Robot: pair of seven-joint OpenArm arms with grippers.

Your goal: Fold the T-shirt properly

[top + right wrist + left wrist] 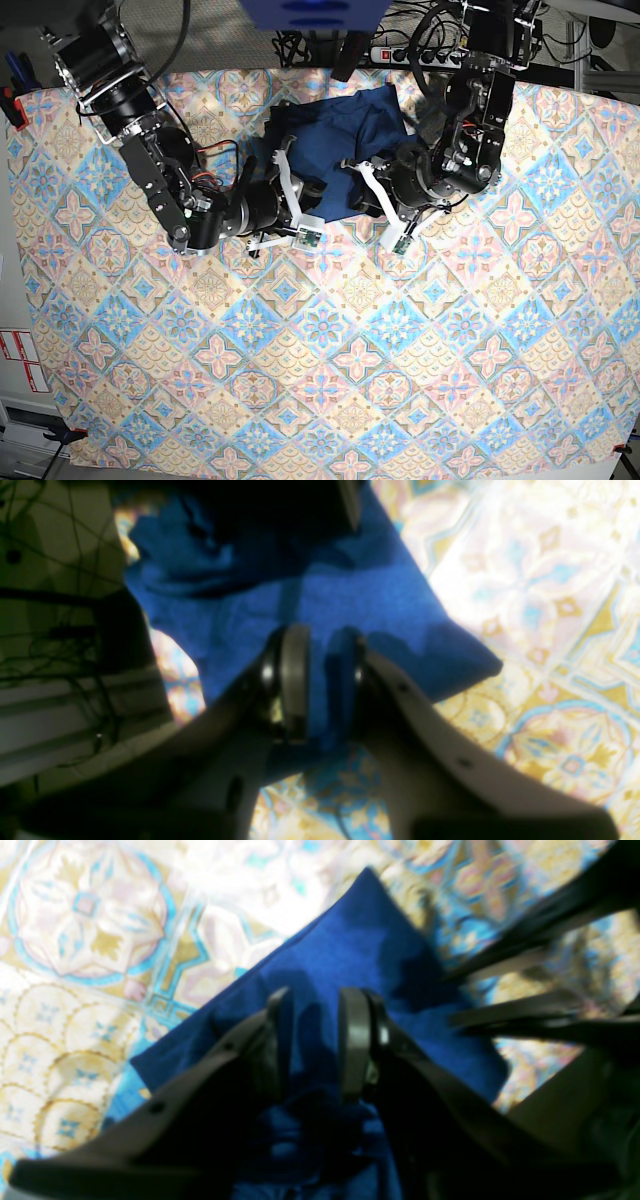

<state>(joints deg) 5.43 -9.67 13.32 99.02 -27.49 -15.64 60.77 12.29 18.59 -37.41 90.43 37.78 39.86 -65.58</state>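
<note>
1. You've got one garment in play: the T-shirt (pixel 335 150), dark navy, bunched at the far edge of the worktop (pixel 330 400), right between your two arms.
2. One patterned tablecloth (pixel 300 360) covers the whole worktop, and the shirt is held above it.
3. Two grippers hold the shirt raised above the worktop. Your left gripper (pixel 312 1040) has a fold of blue cloth running up between its fingers (pixel 352 1040); they're pinched on the T-shirt, with a narrow gap filled by fabric.
4. Your right gripper (pixel 320 680) shows the same: blue cloth sits between its two fingers (pixel 295 680), clamped on the shirt's edge.
5. In the left wrist view one pointed corner of the shirt shows against the tablecloth beyond the fingers.
6. In the right wrist view another corner juts to the right, and the rest heaps up in shadow behind; that view is blurred, so I can't tell you which part of the shirt is held.
7. In the base view the two grippers sit near each other, both at the shirt's near edge.
</note>
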